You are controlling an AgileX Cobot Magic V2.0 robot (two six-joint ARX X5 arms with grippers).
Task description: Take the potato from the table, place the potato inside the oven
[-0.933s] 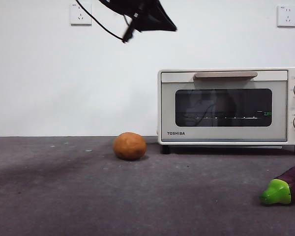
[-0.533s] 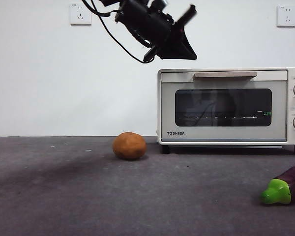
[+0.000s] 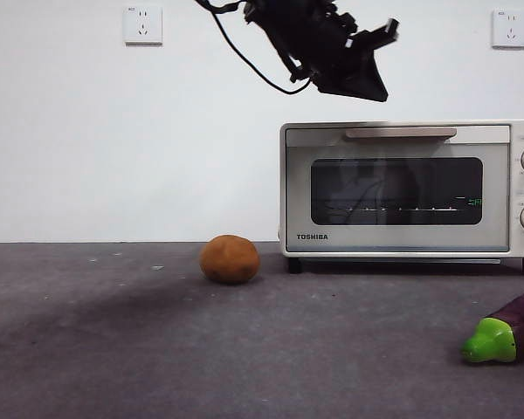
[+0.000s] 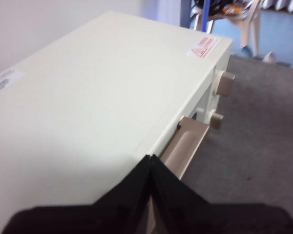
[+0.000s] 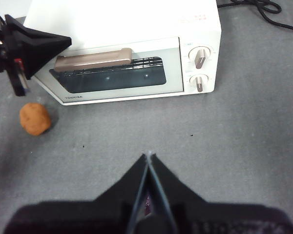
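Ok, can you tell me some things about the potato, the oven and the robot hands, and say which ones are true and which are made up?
1. The potato lies on the table, outside the oven. True.
2. The oven door is open. False: it is closed, with the handle up at the top.
3. The left gripper is above the top of the oven, jaws shut. True.
4. The right gripper holds the potato. False: its jaws are shut on nothing, up above the table.
5. The eggplant is inside the oven. False: it lies on the table, in front of the oven.
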